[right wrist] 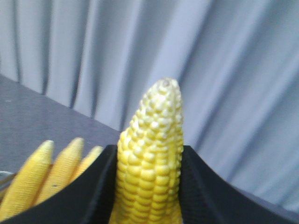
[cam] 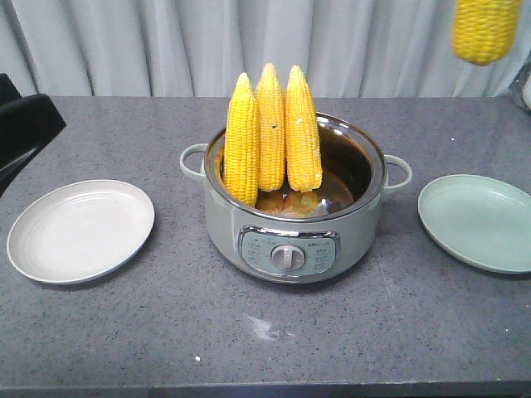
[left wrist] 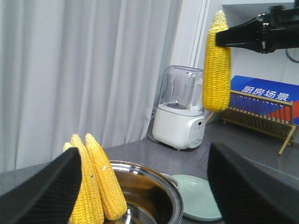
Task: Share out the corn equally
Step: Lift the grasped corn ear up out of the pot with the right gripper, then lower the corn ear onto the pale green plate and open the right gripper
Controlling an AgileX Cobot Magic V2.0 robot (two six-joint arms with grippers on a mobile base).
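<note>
Three cobs of corn [cam: 271, 133] stand upright, tips up, leaning on the rim of a grey-green electric pot [cam: 294, 236] at the middle of the counter. A fourth corn cob [cam: 485, 31] hangs high at the far right, above the green plate [cam: 477, 222]. My right gripper [right wrist: 148, 186] is shut on this cob [right wrist: 152, 149], tip up, one black finger on each side. My left gripper [left wrist: 147, 186] stands open and holds nothing, left of the pot and level with the cobs [left wrist: 96, 182]. A white plate [cam: 80, 230] lies left of the pot.
A white blender [left wrist: 180, 114] and a wooden dish rack [left wrist: 261, 114] stand at the back right of the grey counter. Grey curtains hang behind. The pot has a handle [cam: 398, 172] on each side.
</note>
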